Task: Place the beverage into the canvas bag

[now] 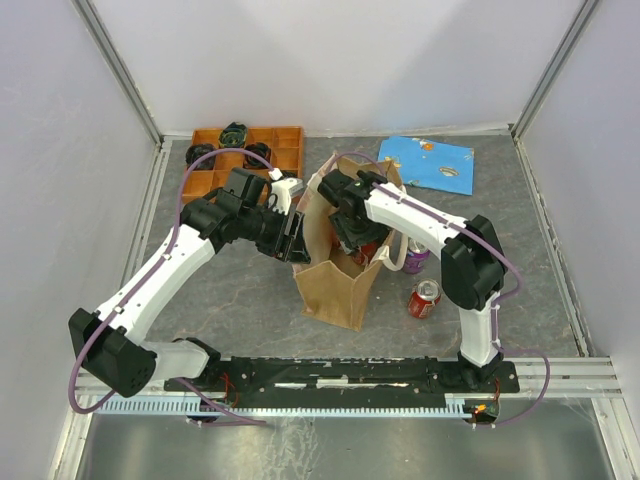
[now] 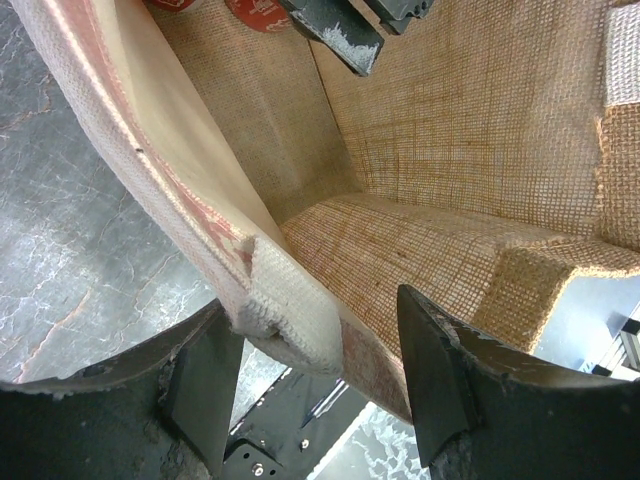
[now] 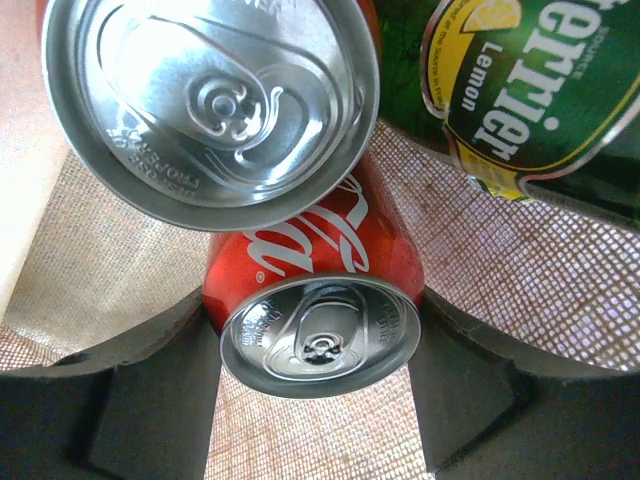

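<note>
Inside canvas bag (image 1: 335,285), red can (image 3: 310,250) gripped by right tool (image 3: 315,335), left tool (image 2: 312,325) spread astride the rim (image 2: 285,310)

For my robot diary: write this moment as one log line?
left pincer: straddles rim of tan canvas bag | right pincer: holds red metal cola can inside bag

A red cola can (image 3: 300,250) with a silver, unopened top is gripped in the right gripper (image 3: 315,335), inside the tan-brown canvas bag (image 1: 335,285), which stands upright and open on the grey worktop (image 1: 250,300).
</note>
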Motion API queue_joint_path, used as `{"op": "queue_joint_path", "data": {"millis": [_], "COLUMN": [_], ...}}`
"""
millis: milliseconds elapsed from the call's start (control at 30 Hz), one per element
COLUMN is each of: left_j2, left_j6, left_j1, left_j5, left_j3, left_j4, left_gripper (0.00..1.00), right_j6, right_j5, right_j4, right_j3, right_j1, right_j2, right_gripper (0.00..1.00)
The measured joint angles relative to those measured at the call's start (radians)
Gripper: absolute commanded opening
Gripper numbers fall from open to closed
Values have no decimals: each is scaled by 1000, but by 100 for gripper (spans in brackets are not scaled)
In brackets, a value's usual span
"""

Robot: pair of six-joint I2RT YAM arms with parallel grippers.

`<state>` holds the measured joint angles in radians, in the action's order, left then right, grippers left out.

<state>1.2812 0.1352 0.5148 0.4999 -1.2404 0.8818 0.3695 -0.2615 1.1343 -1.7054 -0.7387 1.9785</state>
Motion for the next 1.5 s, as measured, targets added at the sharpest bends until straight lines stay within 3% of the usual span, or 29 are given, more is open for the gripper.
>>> {"op": "queue_joint_path", "data": {"millis": [167,233,300,367,500,567,933,1367,1500], "left_j2": [0,0,0,0,0,0,0,0,0], "left_j6": [0,0,0,0,0,0,0,0,0], "left_j1": [0,0,0,0,0,0,0,0,0], "left_j5": [0,0,0,0,0,0,1,1,1], "left_j3": [0,0,0,0,0,0,0,0,0], "left_j4": [-2,-2,-3,-3,-4,-6,-9,-9,-10], "left_gripper": [68,68,68,68,68,68,68,68,68], "right_j6": [0,0,0,0,-1,-1,-11,-18,-18], "right_j5": [-2,-2,-2,-3,-3,-10,-12,-29,-48], "right_j4": [-28,-30,-31,-31,-30,-27,28,84,90], "right_j3": [27,29,29,29,29,29,-51,-392,-446], "right_j1": [2,2,2,2,2,3,9,14,77], "right_j2": [0,0,0,0,0,0,-7,-133,-176], "right_gripper": [2,19,49,68,93,99,99,99,99]}}
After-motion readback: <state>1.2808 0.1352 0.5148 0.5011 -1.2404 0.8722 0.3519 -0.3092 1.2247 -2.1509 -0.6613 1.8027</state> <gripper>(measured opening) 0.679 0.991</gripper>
